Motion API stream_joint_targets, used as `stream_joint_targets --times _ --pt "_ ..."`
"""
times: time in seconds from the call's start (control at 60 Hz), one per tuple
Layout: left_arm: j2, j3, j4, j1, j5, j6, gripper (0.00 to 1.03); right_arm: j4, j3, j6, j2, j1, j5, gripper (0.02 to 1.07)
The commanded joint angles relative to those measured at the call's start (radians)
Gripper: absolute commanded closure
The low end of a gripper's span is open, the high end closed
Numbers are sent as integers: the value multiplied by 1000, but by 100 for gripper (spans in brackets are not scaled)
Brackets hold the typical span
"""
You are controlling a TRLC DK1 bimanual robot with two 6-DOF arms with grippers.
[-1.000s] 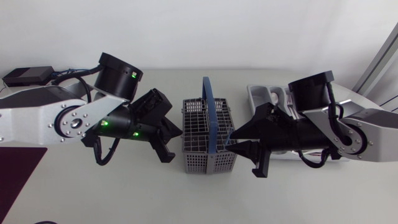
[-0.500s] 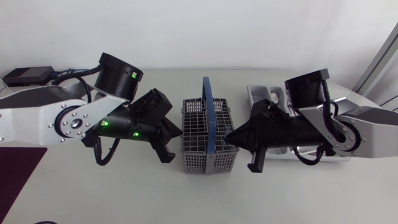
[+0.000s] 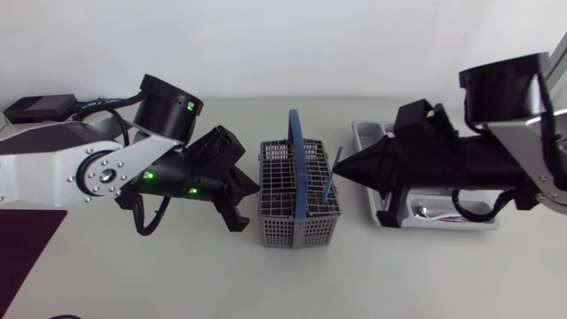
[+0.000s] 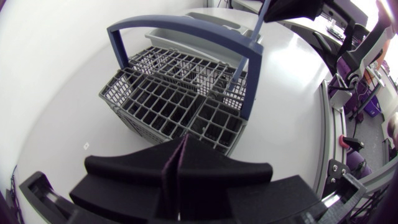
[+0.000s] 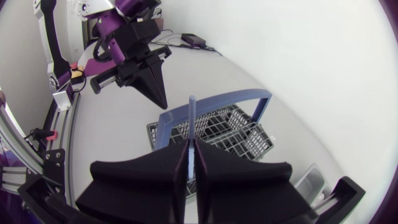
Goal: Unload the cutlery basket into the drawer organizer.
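Utensil (image 3: 329, 183), 1 thin blue stick, hanging near-upright from right gripper (image 3: 337, 167), jaws pinching its upper end. Lower end dipping among basket (image 3: 282, 190) cells beside handle (image 3: 297, 168). Organizer (image 3: 361, 133) lying behind that gripper, under right arm. Judging lift along utensil's axis, then swing back. Left gripper (image 3: 255, 189) sitting at basket's opposite side, jaws pressed together, holding nothing.

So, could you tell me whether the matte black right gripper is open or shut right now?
Shut: the right gripper's fingers press the thin light-blue utensil handle from both sides in the right wrist view.
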Motion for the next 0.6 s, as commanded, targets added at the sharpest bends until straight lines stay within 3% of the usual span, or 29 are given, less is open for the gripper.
stream_joint_targets --times 0.0,0.333,0.583 --pt "-18 -15 -10 -7 -2 16 89 -30 56 30 -44 -22 -9 101" --pt "-27 -21 -10 -5 -2 18 89 -150 148 90 -174 -138 -55 101" --pt "-38 -36 -8 1 -2 19 89 -298 242 79 -44 -377 -54 101"
